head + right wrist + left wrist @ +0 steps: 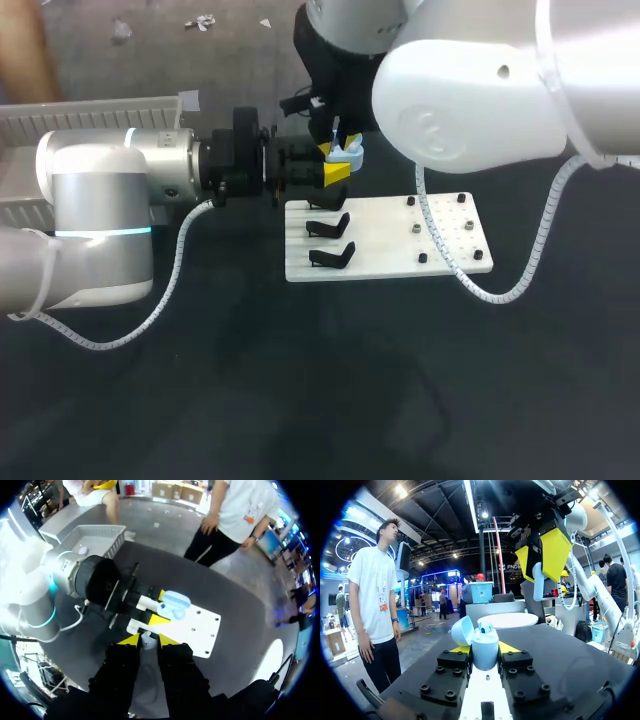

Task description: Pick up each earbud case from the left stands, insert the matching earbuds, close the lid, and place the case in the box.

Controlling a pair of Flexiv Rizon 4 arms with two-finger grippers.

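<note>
Head view: left pincer (335,172) pinches open pale-blue plastic earbud case (348,153) at far edge of white stand board (385,235).
Left wrist view: lid open, case between yellow tips.
Right wrist view: right pincer (146,642) pinches pale earbud (146,638), case ahead.

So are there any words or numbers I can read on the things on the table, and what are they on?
None can be read. The open light blue plastic earbud case, the small pale blue earbud, the flat white board with black stands, the white plastic basket and the dark table show no letters, numbers or signs.
</note>
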